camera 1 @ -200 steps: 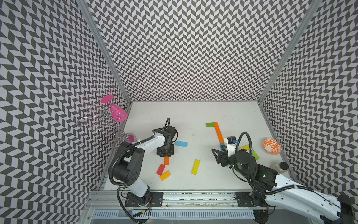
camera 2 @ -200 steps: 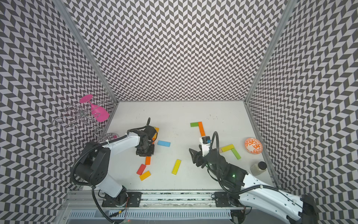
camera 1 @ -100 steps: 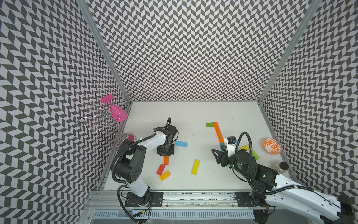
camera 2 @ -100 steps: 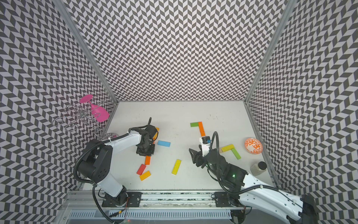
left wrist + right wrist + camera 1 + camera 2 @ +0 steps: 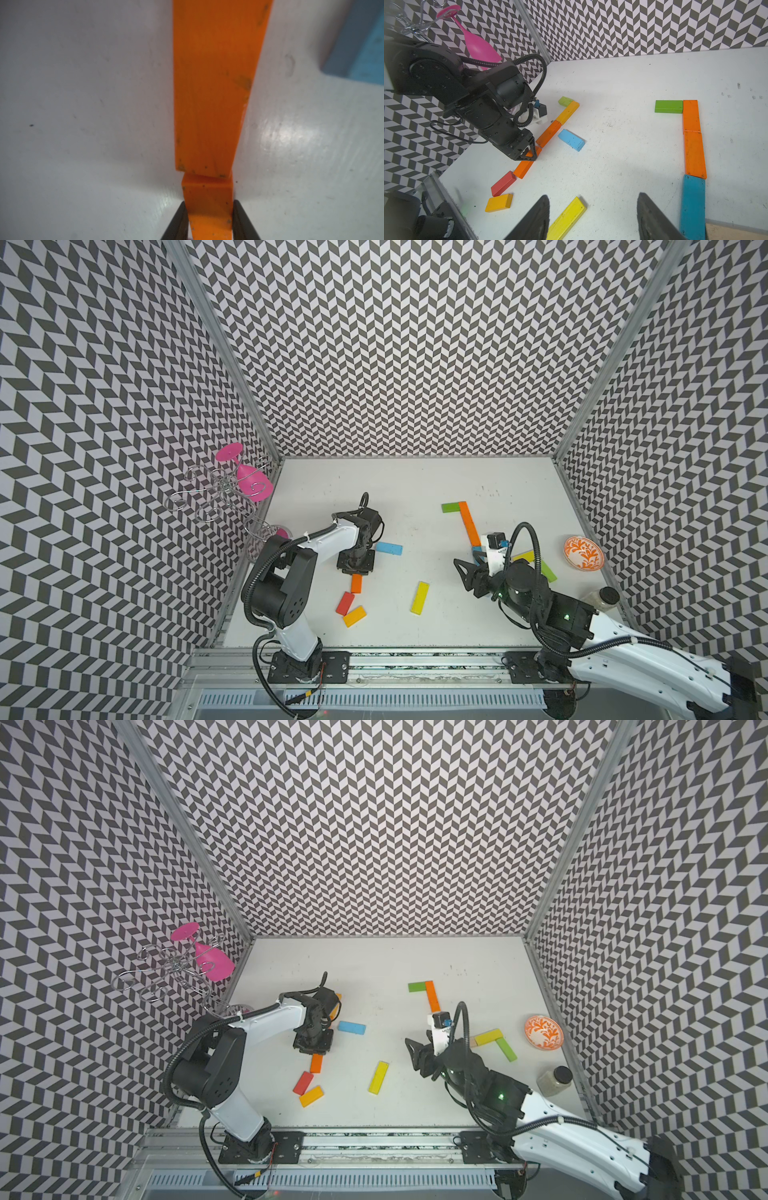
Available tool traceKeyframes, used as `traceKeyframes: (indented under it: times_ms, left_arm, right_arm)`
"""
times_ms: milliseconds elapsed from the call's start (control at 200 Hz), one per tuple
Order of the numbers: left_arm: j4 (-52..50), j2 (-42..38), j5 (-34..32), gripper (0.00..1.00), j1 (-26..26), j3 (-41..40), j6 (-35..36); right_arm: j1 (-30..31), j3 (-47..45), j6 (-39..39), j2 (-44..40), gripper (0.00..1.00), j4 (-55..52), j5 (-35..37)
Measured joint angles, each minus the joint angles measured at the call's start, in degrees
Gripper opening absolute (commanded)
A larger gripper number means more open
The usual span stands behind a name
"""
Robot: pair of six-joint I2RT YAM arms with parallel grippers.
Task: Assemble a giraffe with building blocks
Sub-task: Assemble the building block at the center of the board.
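Left gripper [image 5: 208, 202] was down on the white tabletop [image 5: 83, 104], black fingers [image 5: 178, 220] pressed against both long sides of a short orange wooden block [image 5: 207, 209]: a pinch, with the block lying flat. Straight ahead of the tips, end to end and touching, lay a second orange wooden block [image 5: 212, 93]. Off to one side of that sat a light blue wooden block [image 5: 363, 41], clear of the row.

In the right wrist view, the row carried past the left gripper to an amber block [image 5: 568, 112] and a lime green block [image 5: 565, 100] at the far end. Behind the left gripper lay a red wooden block [image 5: 503, 183], just beside the pinched block's tail, with a yellow-orange block [image 5: 499, 202] near it.

Right gripper [image 5: 592, 195] hovered over the table, fingers spread wide with nothing between them. A yellow wooden block [image 5: 566, 216] lay below one finger. Ahead on the other side, a green block [image 5: 668, 106] butted against a pair of orange blocks [image 5: 694, 153] in line, and a blue block [image 5: 692, 205] ended the column nearest that gripper.

Behind the right gripper, in a top view, were an orange-patterned bowl [image 5: 583, 553] and a clear jar with a black lid [image 5: 602, 598].
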Motion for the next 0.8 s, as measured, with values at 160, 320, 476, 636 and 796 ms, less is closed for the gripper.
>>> traceKeyframes:
  times_ms: [160, 320, 476, 636, 796]
  left_arm:
    - [-0.4, 0.2, -0.3, 0.28, 0.0, 0.3, 0.7]
    - [-0.8, 0.6, -0.5, 0.27, 0.0, 0.6, 1.5]
    - [-1.3, 1.0, -0.7, 0.27, 0.1, 1.2, 2.3]
    - [-1.5, 1.2, -0.7, 0.28, 0.3, 1.3, 2.8]
    - [-1.5, 1.2, -0.7, 0.3, 0.4, 1.4, 3.2]
  right_arm:
    - [0.0, 0.0, 0.0, 0.1, 0.65, 0.0, 0.0]
    - [0.0, 0.3, 0.0, 0.4, 0.65, -0.2, 0.0]
    - [0.0, 0.3, 0.1, 0.4, 0.65, -0.2, 0.0]
    - [0.0, 0.3, 0.3, 0.5, 0.65, -0.2, 0.1]
    - [0.0, 0.4, 0.3, 1.8, 0.65, -0.1, 0.1]
